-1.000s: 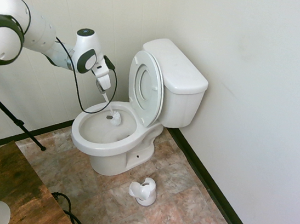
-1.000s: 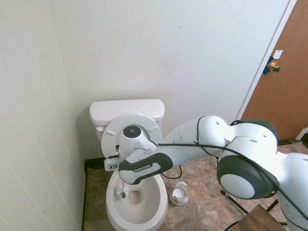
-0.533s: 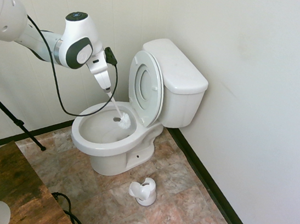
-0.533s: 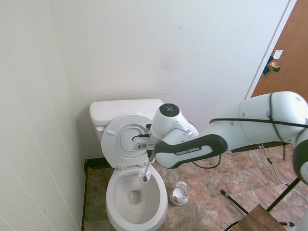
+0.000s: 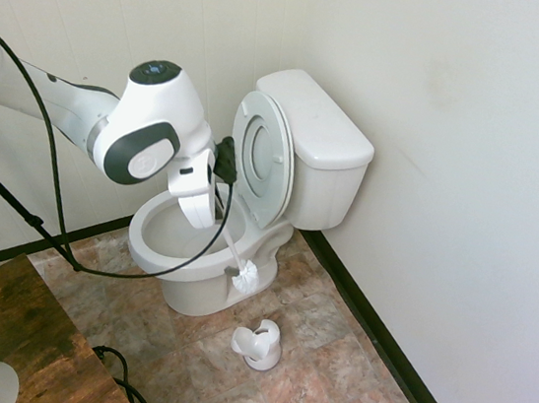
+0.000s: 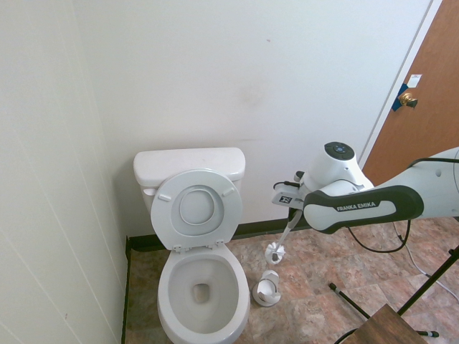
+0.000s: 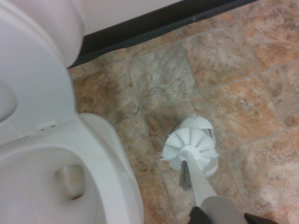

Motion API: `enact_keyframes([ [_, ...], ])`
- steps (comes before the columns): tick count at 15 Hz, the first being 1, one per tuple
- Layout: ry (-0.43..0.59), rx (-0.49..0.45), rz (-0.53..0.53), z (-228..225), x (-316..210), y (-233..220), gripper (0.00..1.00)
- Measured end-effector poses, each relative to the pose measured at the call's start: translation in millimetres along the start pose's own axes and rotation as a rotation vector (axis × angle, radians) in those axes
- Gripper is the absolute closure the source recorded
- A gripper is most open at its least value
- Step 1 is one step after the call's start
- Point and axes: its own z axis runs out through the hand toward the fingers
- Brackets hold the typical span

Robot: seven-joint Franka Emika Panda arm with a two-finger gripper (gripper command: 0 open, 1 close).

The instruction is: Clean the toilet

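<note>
Gripper [image 6: 296, 209], closed on 1 white bristled brush [image 6: 275, 253], hangs beside the white ceramic toilet [image 6: 168, 287]; poor alignment could tip the white plastic holder [image 6: 266, 289], and wet bristles might drip.

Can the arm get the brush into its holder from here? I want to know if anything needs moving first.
Probably yes: the gripper holds the brush head down, near the holder. Nothing shows between them, and the toilet stands to one side.
</note>
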Motion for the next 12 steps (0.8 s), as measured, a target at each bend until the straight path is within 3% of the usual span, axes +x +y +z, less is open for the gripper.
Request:
enact_keyframes([
  [1,0.0,-0.041,0.011,34,7,-6,1.0],
  [4,-0.011,-0.057,0.024,53,8,-16,1.0],
  [12,-0.009,-0.152,0.075,177,18,-28,1.0],
])
